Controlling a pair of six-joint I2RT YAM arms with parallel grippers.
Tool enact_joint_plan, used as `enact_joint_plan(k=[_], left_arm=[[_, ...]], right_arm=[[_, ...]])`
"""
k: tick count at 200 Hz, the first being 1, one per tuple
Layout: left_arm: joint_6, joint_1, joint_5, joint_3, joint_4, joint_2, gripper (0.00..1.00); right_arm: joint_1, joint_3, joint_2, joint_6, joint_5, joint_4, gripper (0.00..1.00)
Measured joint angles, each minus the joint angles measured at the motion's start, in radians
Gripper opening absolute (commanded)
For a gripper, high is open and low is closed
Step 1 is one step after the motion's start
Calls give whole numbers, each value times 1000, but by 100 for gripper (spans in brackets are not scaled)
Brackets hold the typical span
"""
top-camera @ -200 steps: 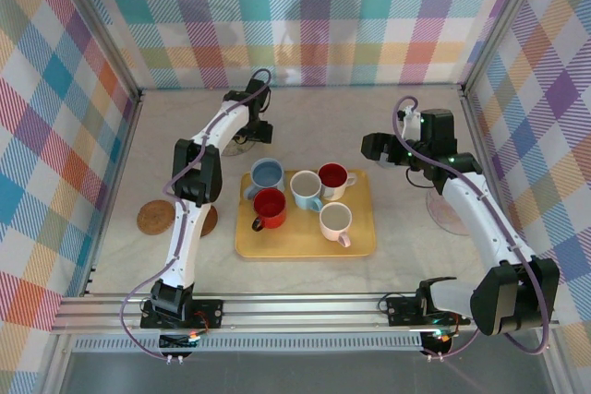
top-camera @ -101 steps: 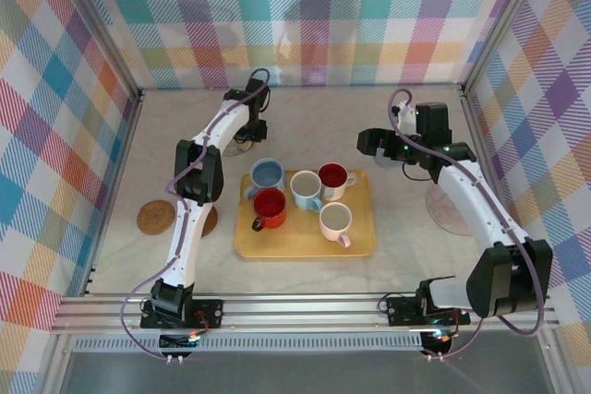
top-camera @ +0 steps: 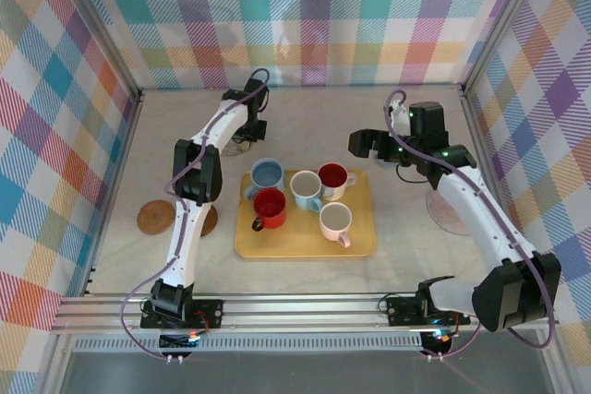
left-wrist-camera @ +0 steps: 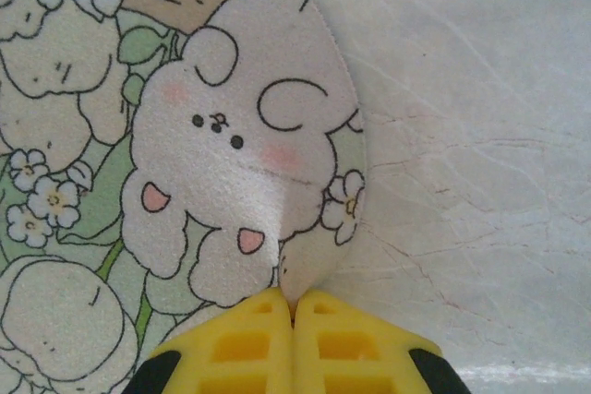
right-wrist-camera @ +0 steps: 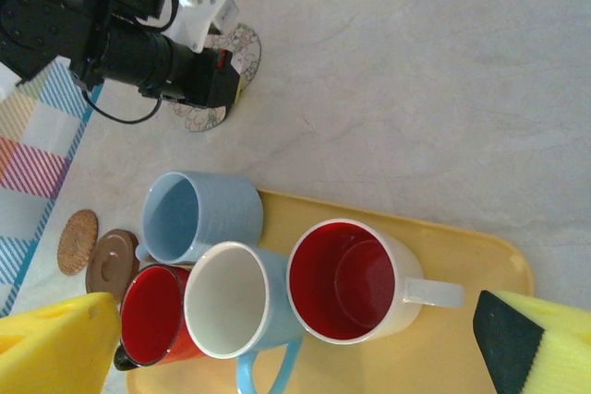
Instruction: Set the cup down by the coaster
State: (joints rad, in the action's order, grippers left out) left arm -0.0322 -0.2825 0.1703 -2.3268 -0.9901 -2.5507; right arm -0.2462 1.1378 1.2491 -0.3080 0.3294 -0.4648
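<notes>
Several cups stand on a yellow tray (top-camera: 362, 239): a blue one (top-camera: 266, 175), a red one (top-camera: 270, 207), a light-blue one with a white inside (top-camera: 306, 189), a white one with a red inside (top-camera: 334, 177) (right-wrist-camera: 355, 280) and a pale pink one (top-camera: 335, 220). A bunny-print coaster (left-wrist-camera: 212, 163) (top-camera: 238, 146) lies beyond the tray's far left corner. My left gripper (left-wrist-camera: 294, 300) (top-camera: 247, 136) is shut on that coaster's rim, and the cloth puckers at the pinch. My right gripper (right-wrist-camera: 295, 320) (top-camera: 365, 145) hangs open above the tray's far right side, holding nothing.
Two brown coasters (top-camera: 155, 217) (top-camera: 208, 220) lie left of the tray, also visible from the right wrist (right-wrist-camera: 78, 241). A pink coaster (top-camera: 448, 214) sits to the right, partly under my right arm. Plaid walls close in the marble table (top-camera: 369, 108) on three sides.
My left gripper has closed onto the bunny coaster's rim. My right gripper has moved left toward the tray's far right corner, staying open.
</notes>
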Motion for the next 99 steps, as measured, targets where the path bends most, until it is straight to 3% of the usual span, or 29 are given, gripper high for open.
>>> enact_joint_plan(k=[99], left_arm=[[18,18,-75,-6,-75,82,0]], right_arm=[[-18,10,87,5,15,-27,99]])
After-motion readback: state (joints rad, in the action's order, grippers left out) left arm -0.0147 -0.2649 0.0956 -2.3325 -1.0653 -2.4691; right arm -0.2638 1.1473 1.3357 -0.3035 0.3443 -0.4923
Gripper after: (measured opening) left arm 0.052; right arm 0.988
